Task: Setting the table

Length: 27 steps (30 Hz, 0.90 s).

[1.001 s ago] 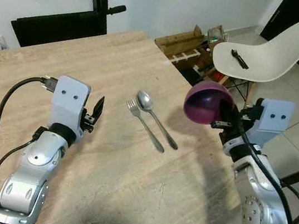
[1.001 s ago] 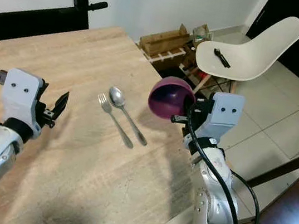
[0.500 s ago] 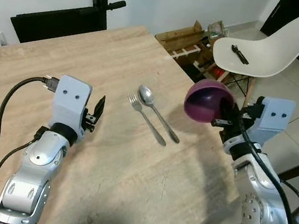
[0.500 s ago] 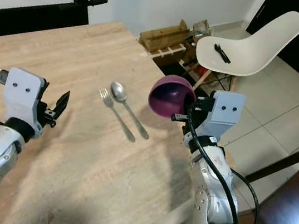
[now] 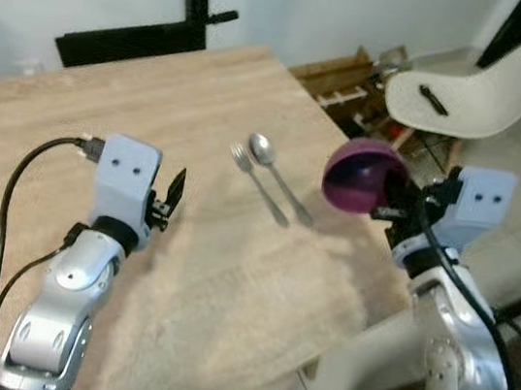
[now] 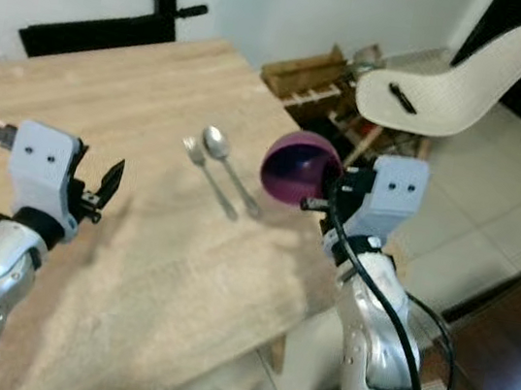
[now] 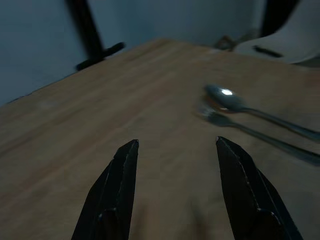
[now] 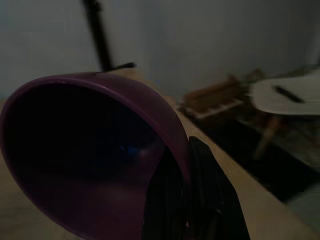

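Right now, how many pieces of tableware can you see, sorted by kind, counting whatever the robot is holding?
Bowls: 1, the purple bowl pinched in the right gripper
Spoons: 1, the spoon on the wooden table
Forks: 1, the fork beside it
Total: 3

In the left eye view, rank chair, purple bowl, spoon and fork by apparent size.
1. White chair
2. Purple bowl, held nearer the camera, so its rank is unsure
3. Spoon
4. Fork, about alike
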Available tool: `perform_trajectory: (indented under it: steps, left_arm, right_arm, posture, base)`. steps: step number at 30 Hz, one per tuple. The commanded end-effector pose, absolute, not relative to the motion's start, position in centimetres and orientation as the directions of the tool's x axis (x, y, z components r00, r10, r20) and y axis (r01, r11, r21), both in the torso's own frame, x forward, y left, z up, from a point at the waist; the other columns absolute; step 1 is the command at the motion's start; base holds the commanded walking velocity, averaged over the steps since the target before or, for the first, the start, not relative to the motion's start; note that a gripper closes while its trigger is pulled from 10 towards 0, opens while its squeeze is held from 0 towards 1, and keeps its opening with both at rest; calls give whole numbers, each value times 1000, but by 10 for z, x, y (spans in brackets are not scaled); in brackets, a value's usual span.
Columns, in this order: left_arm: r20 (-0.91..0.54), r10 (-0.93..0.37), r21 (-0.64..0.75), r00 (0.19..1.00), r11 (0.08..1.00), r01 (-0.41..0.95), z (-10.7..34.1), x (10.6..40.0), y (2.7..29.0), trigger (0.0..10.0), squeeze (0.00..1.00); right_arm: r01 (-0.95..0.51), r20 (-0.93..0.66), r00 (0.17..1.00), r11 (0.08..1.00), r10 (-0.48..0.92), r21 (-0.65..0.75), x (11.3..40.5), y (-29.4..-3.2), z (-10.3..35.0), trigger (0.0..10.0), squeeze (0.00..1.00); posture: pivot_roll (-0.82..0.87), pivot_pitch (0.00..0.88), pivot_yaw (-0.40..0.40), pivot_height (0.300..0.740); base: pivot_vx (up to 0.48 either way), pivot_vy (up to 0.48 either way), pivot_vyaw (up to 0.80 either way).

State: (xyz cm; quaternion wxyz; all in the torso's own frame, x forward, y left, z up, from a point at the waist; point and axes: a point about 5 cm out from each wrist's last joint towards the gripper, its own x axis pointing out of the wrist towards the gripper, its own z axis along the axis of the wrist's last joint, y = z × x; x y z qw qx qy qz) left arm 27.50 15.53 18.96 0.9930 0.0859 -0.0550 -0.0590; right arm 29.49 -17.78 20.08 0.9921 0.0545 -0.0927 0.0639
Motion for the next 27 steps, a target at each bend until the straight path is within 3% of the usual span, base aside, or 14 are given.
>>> perform_trajectory:
  steps: [1,27]
  left_arm:
    - [82,-120,176,989,979,104,186,273,157,10000,0]
    - [80,-117,171,990,980,102,186,274,157,10000,0]
  right_arm:
    - [-138,180,977,984,117,113,294,-177,198,10000,0]
    - [-139,177,977,984,117,114,294,-177,197,10000,0]
  posture:
    - [-64,60,17,740]
    - [-68,63,16,740]
  base:
    - [-334,0,0]
    - [-361,0,0]
